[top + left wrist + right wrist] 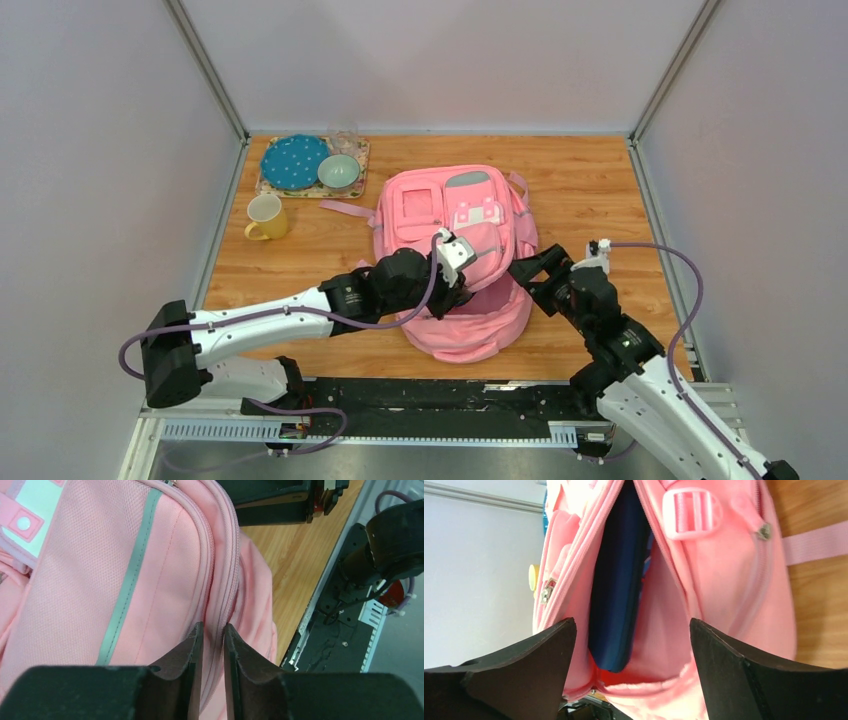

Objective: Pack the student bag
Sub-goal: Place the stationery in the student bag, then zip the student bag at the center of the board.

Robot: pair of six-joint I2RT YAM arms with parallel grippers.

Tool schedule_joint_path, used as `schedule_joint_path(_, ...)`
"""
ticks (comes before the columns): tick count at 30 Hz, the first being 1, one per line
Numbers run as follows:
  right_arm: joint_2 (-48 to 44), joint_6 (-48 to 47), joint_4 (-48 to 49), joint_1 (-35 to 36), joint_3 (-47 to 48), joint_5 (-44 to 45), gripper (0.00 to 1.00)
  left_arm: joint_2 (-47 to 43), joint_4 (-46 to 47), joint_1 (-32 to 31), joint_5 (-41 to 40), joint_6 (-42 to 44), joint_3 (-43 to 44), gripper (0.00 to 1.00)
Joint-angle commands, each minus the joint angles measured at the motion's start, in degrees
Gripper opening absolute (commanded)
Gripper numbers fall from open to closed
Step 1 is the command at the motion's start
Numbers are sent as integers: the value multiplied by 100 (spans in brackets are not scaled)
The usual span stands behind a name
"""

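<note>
The student bag [430, 205], a large pink backpack with grey strips and a pixel patch, lies in the middle of the table. My left gripper [458, 292] is on its near front part, and in the left wrist view the gripper [213, 630] is slightly open around the bag's zip edge [220, 580]. My right gripper [525, 268] is open at the bag's right side. In the right wrist view it [633, 625] faces the bag's open main compartment [664, 615]. A dark blue case [616, 580] stands inside that compartment, between the pink walls and not held.
A tray [355, 185] at the back left holds a blue plate [294, 162], a green bowl [339, 171] and a clear glass [343, 135]. A yellow mug [266, 216] stands in front of it. Pink straps [345, 208] trail left of the bag. Walls enclose the table.
</note>
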Motion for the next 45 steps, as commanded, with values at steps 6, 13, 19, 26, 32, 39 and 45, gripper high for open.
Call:
schedule_joint_path(6, -1151, -319, -2129, 27, 742, 429, 90, -786, 100, -102, 454, -527, -342, 78)
schedule_joint_path(13, -2073, -284, -2737, 36, 962, 413, 87, -2184, -671, -84, -1347, -667, -1124, 79)
schedule_joint_path(19, -1636, -266, -1719, 62, 620, -955, 74, -2247, -1314, 625, -1789, -1344, -1502, 80)
schedule_joint_path(26, -1187, -108, -1481, 1300, 839, 156, 68, -2238, -701, 1699, -691, -2100, -2302, 77)
schedule_joint_path(32, 156, 120, -910, 3180, 1076, 1491, 68, -2334, -226, 2095, -182, -2346, -2663, 75)
schedule_joint_path(39, 1774, 1139, -85, 4123, 1191, 1994, 75, -2291, 828, 2280, 399, -2715, -3014, 75)
schedule_joint_path(45, 2529, 1939, 488, 4123, 1164, 2029, 74, -2317, 1847, 2368, 786, -3190, -3489, 77)
